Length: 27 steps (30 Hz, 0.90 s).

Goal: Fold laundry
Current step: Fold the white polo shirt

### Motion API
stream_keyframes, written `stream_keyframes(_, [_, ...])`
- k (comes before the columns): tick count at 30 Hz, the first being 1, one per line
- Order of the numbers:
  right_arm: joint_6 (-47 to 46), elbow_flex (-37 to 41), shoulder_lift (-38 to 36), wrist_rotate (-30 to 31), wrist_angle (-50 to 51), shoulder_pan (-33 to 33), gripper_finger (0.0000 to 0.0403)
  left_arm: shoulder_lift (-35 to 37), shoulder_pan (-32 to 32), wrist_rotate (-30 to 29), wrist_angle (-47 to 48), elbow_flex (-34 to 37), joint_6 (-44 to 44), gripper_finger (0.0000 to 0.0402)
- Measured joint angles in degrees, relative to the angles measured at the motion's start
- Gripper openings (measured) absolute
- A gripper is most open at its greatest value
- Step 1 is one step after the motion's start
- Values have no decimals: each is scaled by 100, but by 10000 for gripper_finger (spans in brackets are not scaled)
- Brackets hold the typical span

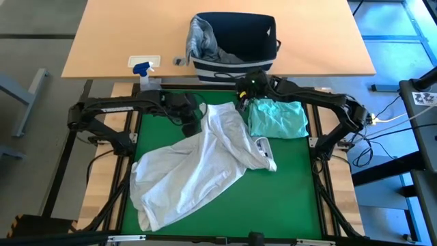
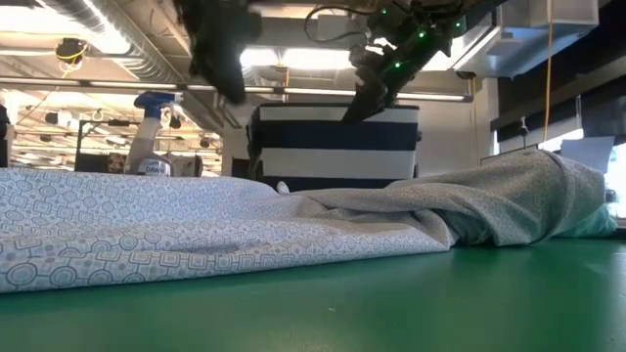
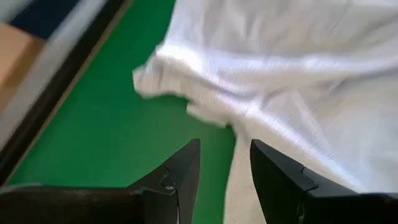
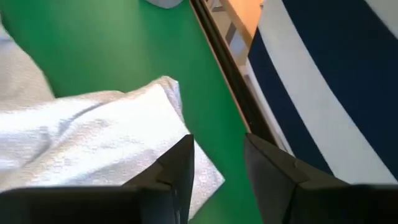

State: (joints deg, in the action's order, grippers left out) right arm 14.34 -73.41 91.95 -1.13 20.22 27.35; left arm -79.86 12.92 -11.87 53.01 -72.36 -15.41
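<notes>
at table's 12 o'clock edge, left gripper [image 1: 193,121] nearer white t-shirt [image 1: 198,164], lying toward 6; both grippers parted, empty, incl right gripper [image 1: 244,98].

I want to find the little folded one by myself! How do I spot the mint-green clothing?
Start at the green mat inside the black frame, then look at its far right corner, just in front of the navy-and-white striped basket. There lies the mint-teal garment, a small folded square. Its neighbour, the big white shirt, is spread out and crumpled, while this one is tidy and coloured.
</notes>
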Motion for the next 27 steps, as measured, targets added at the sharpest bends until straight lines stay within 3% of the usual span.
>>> stream_keyframes(7, [-72, 0, -404, -373, 455, -65, 138, 441, -375, 706, 131, -31, -509, 135])
stream_keyframes(11, [-54, -2, -854, -983, 1027, -286, 138, 499, -864, 940, 125, 206, -1205, 135])
stream_keyframes(16, [80, 20, -1149, -1115, 1626, -644, 138, 469, -1570, 1064, -83, 877, -2357, 135])
stream_keyframes(27, [-45, 1367, -1213, -1143, 1032, -793, 138, 405, -2821, 1772, -624, 2602, -4774, 135])
